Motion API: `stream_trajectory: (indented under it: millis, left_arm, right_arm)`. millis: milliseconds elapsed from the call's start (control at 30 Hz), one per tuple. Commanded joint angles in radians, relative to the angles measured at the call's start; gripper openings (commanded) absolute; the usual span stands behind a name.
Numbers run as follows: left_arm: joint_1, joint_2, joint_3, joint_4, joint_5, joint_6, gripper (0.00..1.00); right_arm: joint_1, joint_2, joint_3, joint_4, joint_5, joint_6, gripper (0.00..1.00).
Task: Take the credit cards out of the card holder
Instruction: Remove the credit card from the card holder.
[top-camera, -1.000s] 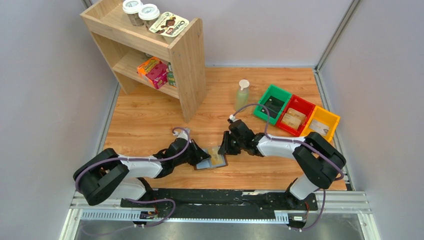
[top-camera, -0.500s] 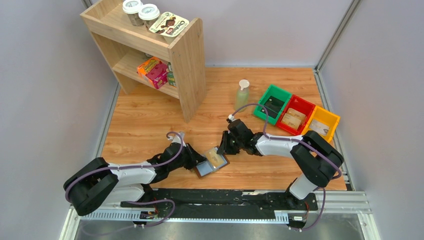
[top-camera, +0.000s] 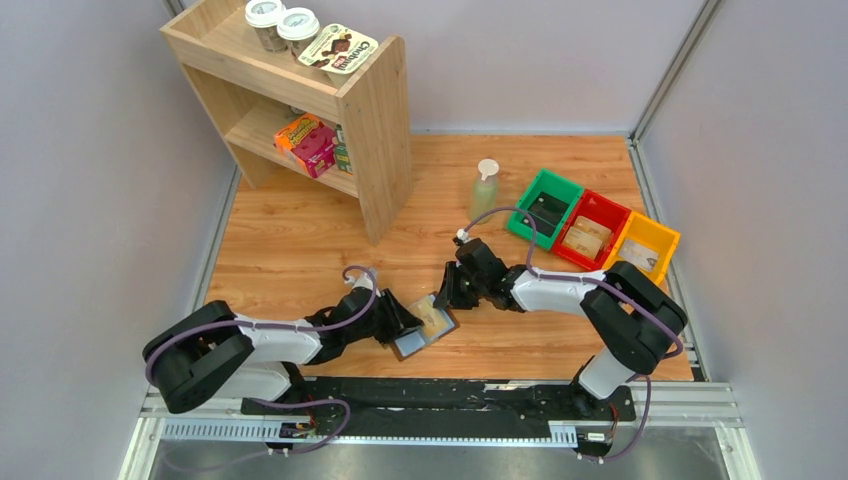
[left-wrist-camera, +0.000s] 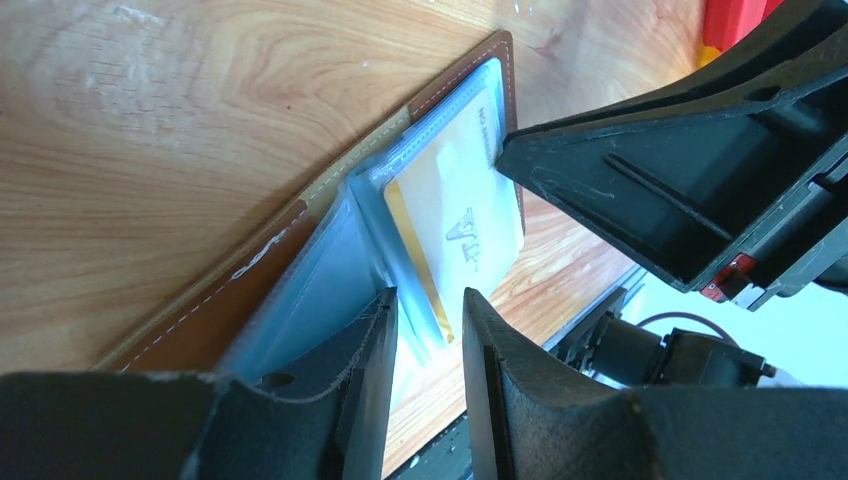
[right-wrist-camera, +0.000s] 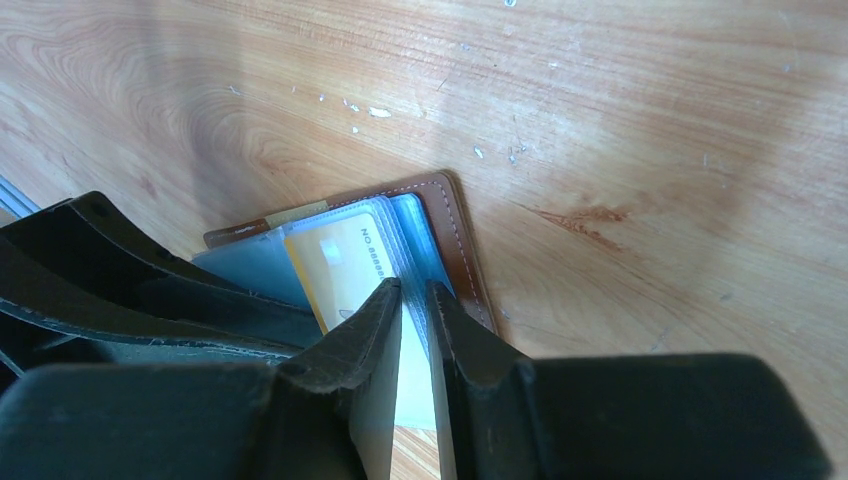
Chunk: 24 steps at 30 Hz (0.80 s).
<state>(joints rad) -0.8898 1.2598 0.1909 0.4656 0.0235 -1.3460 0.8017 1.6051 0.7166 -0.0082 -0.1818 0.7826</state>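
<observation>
The card holder (top-camera: 412, 343) is a brown leather wallet lying open on the table between my two grippers. It also shows in the left wrist view (left-wrist-camera: 300, 230) and the right wrist view (right-wrist-camera: 455, 225). A tan-gold credit card (left-wrist-camera: 455, 200) sits in its clear sleeves, also seen from the right wrist (right-wrist-camera: 340, 265). My left gripper (top-camera: 398, 325) (left-wrist-camera: 425, 320) is partly open over the wallet's grey-blue panel and sleeve edge at its left side. My right gripper (top-camera: 447, 297) (right-wrist-camera: 413, 295) pinches the sleeve stack at the far right edge, jaws nearly together. Other cards are hidden.
A wooden shelf (top-camera: 370, 130) stands at the back left. A pale bottle (top-camera: 484, 188) and green (top-camera: 545, 207), red (top-camera: 592, 230) and yellow (top-camera: 645, 247) bins stand at the back right. The black rail (top-camera: 430, 395) runs along the near table edge.
The wallet has slid toward the near edge and turned with my left gripper. The left arm drew back, then came forward slightly. The right gripper has barely moved.
</observation>
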Motion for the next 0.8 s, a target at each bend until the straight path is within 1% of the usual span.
stream_trajectory:
  millis: [0,67,133,233,333,500,600,667,767]
  left_arm:
    - [-0.008,0.062,0.035,0.079,-0.020,-0.050,0.39]
    - [-0.008,0.087,0.028,0.117,-0.020,-0.058,0.38]
    - [-0.006,0.101,0.027,0.145,-0.063,-0.062,0.37]
    - [0.003,0.099,0.042,0.142,-0.074,-0.033,0.32]
    - [0.044,0.095,0.073,0.110,-0.042,0.014,0.29]
    - [0.106,0.105,0.087,0.130,0.001,0.064,0.26]
    - [0.111,0.136,0.102,0.166,0.038,0.073,0.25]
    - [0.111,0.159,0.110,0.191,0.062,0.073,0.25]
    - [0.111,0.182,0.105,0.254,0.102,0.050,0.25]
  right_arm:
    - [0.002,0.029,-0.035,-0.044,0.015,0.003,0.22]
    - [0.004,0.024,-0.039,-0.044,0.016,0.003,0.23]
    - [0.004,0.019,-0.043,-0.042,0.018,0.006,0.22]
    - [0.004,0.009,-0.051,-0.041,0.021,0.007,0.22]
    - [0.002,-0.005,-0.058,-0.035,0.025,0.010,0.22]
    - [0.002,-0.019,-0.077,-0.021,0.031,0.027,0.22]
    - [0.002,-0.027,-0.098,-0.001,0.030,0.052,0.22]
    - [0.002,-0.024,-0.111,0.048,0.022,0.066,0.22]
    - [0.002,-0.014,-0.118,0.069,0.015,0.081,0.21]
